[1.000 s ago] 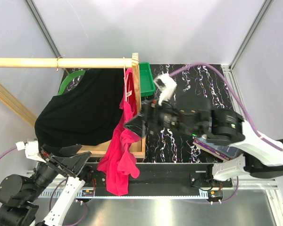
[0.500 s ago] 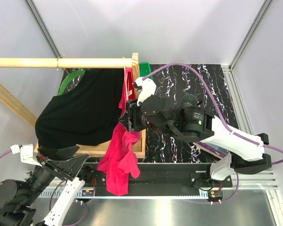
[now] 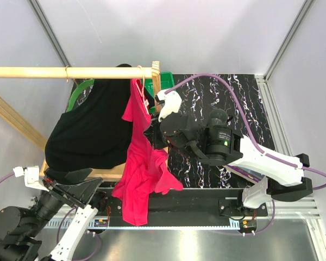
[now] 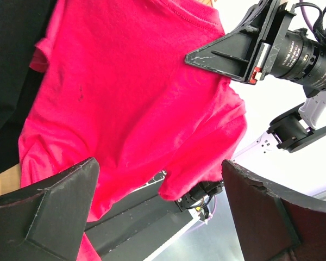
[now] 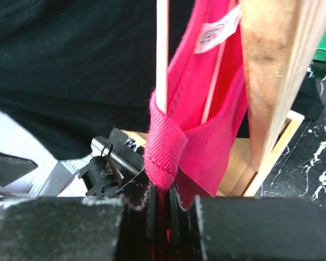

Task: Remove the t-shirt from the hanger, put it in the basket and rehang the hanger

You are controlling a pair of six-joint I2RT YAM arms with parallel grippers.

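Observation:
A pink t-shirt (image 3: 144, 163) hangs on a thin wooden hanger (image 5: 162, 54) from the wooden rod (image 3: 70, 72), beside a black t-shirt (image 3: 92, 130). My right gripper (image 5: 163, 193) is shut on the pink shirt's ribbed collar (image 5: 164, 147), just below the hanger's arm. In the top view the right gripper (image 3: 152, 135) sits at the shirt's right edge, partly hidden by cloth. My left gripper (image 3: 70, 187) is low at the front left, open. In the left wrist view the left gripper (image 4: 158, 179) faces the shirt's lower half (image 4: 130, 98) without touching it.
A wooden upright (image 3: 157, 98) stands right of the shirts, close to my right wrist. A green bin (image 3: 167, 89) sits behind it on the black marbled table (image 3: 239, 92). A wooden box frame (image 3: 119, 175) lies under the garments.
My right gripper moved in to the pink shirt and shut on its collar. The shirt swung left and spread out. My left arm stayed almost still.

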